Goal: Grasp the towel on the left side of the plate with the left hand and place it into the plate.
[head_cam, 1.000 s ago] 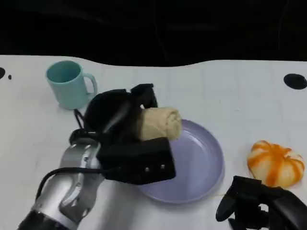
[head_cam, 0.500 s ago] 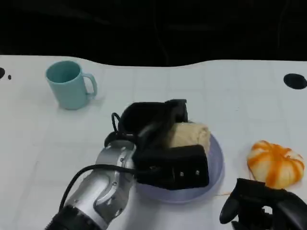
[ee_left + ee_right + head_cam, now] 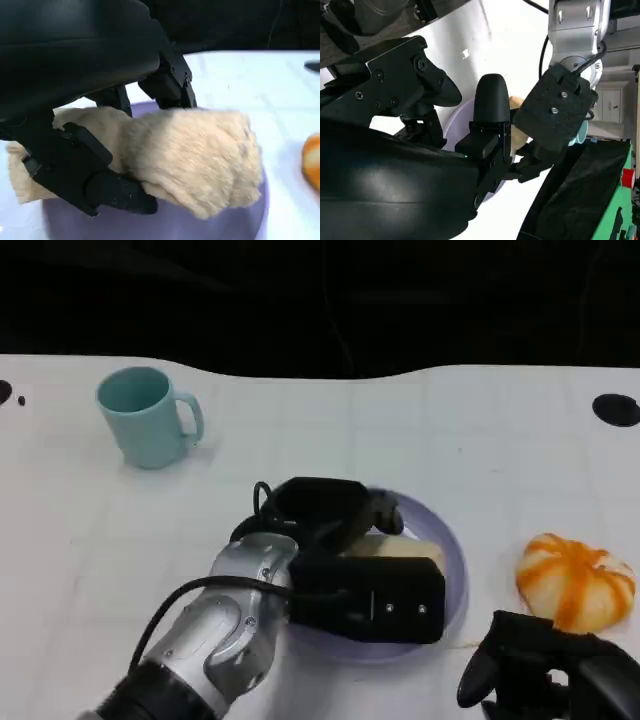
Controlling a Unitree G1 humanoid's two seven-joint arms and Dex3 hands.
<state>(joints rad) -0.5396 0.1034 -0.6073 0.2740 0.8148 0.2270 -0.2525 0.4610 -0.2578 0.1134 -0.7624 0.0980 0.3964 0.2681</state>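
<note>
Two hands were in the head view. The left hand (image 3: 345, 545) was over the lavender plate (image 3: 448, 585), and its fingers were opening around the rolled beige towel (image 3: 405, 548), letting it go. In the left wrist view the black fingers (image 3: 95, 175) were on two sides of the towel (image 3: 195, 160), and the fluffy free end stuck out past them above the plate's purple surface (image 3: 165, 225). I could not tell from the pictures if the towel was already touching the plate or only very close above it. The silver forearm (image 3: 215, 625) came in from the lower left of the head view and covered the near left part of the plate. The right hand (image 3: 545, 670) was at the lower right corner, held up over the white bench (image 3: 480, 440), with its fingers curled in and nothing between them. An orange and white pumpkin-shaped thing (image 3: 575, 578) lay on the bench just to the right of the plate, apart from it. A light teal mug (image 3: 145, 417) stood upright at the far left of the bench, well apart from the plate, with its handle turned to the right.
</note>
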